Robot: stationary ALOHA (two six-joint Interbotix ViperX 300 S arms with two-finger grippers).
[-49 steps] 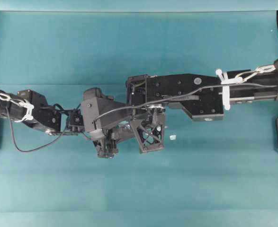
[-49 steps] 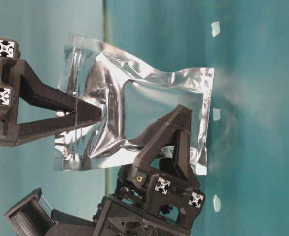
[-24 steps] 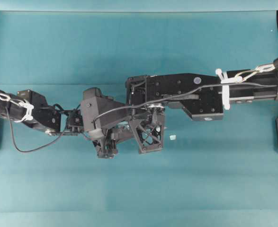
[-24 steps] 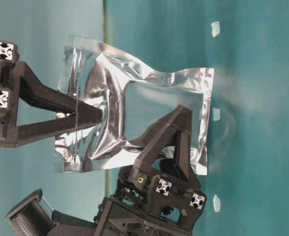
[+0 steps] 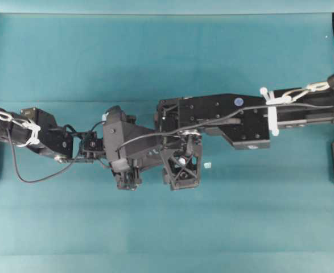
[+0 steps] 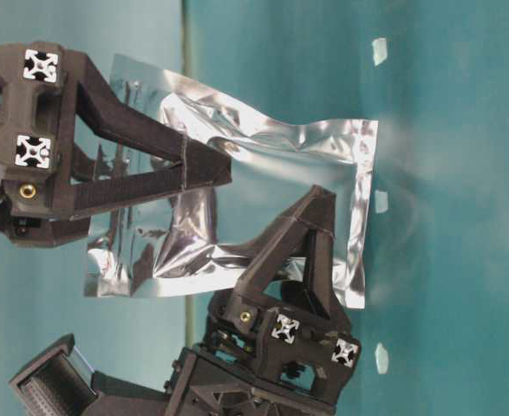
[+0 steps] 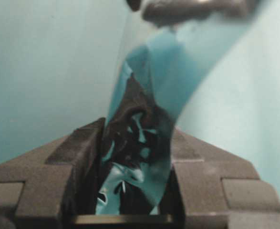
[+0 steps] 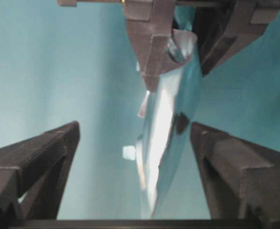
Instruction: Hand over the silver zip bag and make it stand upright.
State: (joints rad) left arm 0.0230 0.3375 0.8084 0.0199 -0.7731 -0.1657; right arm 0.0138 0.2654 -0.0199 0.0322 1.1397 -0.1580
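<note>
Gripping the silver zip bag (image 6: pixel 263 217), left claw (image 7: pixel 135 157) now has it alone; right claw (image 8: pixel 135 157) gapes wide astride it. Handover done, standing upright on surface (image 5: pixel 155 57) left.

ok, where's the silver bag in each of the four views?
Overhead: almost hidden under the two arms at centre, no clear patch.
Table-level: silver bag fills the middle, zip end left.
Left wrist: bag clamped between the left gripper fingers, rising up-frame.
Right wrist: bag edge-on, centre, between the open right gripper fingers.
Shared landmark: the left gripper's grip on the bag.
</note>
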